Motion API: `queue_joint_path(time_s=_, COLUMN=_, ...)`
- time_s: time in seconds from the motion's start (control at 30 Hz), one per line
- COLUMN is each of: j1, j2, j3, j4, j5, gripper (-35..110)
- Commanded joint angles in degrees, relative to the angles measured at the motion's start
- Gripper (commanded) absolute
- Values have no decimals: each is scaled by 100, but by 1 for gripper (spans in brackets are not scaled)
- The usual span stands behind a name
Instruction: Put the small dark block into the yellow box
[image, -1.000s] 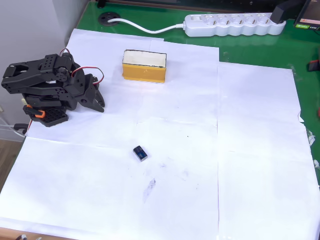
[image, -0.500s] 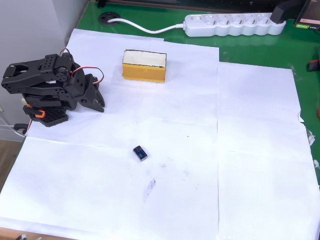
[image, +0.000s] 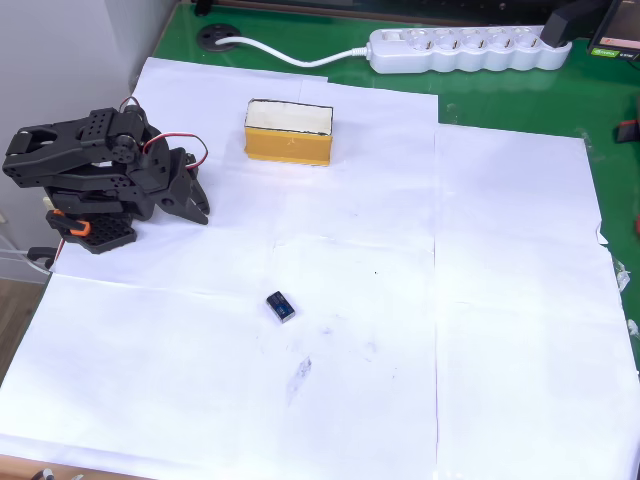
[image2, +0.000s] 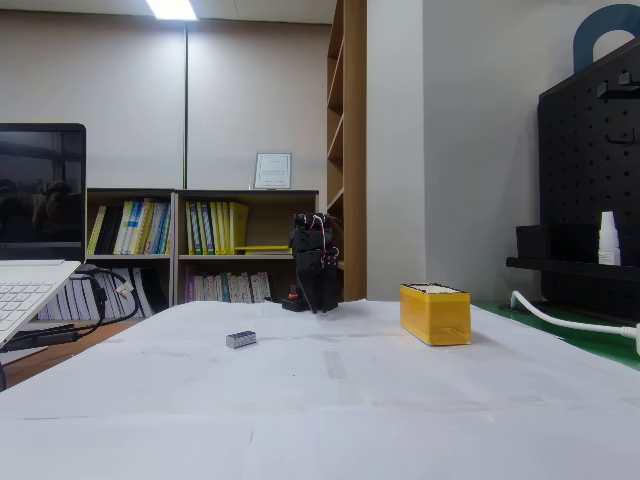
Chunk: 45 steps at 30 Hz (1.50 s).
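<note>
The small dark block (image: 281, 306), black with a blue end, lies on white paper near the middle of the table; the fixed view has the block (image2: 240, 340) left of centre. The yellow box (image: 288, 131) stands at the back with its pale top facing up, and in the fixed view this box (image2: 435, 313) is on the right. My black arm is folded at the left edge. Its gripper (image: 195, 203) rests low beside the base, shut with nothing in it, well apart from block and box. The gripper (image2: 320, 303) points down at the far end of the table in the fixed view.
White paper sheets (image: 500, 300) cover a green mat (image: 520, 95). A white power strip (image: 465, 48) with its cable lies along the back edge. A laptop (image2: 30, 290) sits at the left of the fixed view, and a black pegboard (image2: 590, 190) stands at the right.
</note>
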Motion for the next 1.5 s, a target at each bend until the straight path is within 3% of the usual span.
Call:
queue_joint_path(time_s=0.0, j1=-53, j2=-62, j3=9, j4=387, j5=-114, gripper=0)
queue_joint_path(time_s=0.73, j1=-141, j2=-62, j3=9, j4=378, j5=-88, gripper=4)
queue_joint_path(time_s=0.9, j1=-114, j2=439, j3=70, j4=-53, j5=9, gripper=6)
queue_joint_path(time_s=1.23, j1=536, j2=3674, j3=3384, j4=-826, j5=940, gripper=6)
queue_joint_path(time_s=1.47, j1=1477, j2=6214, j3=6188, j4=-79, j5=1521, gripper=6)
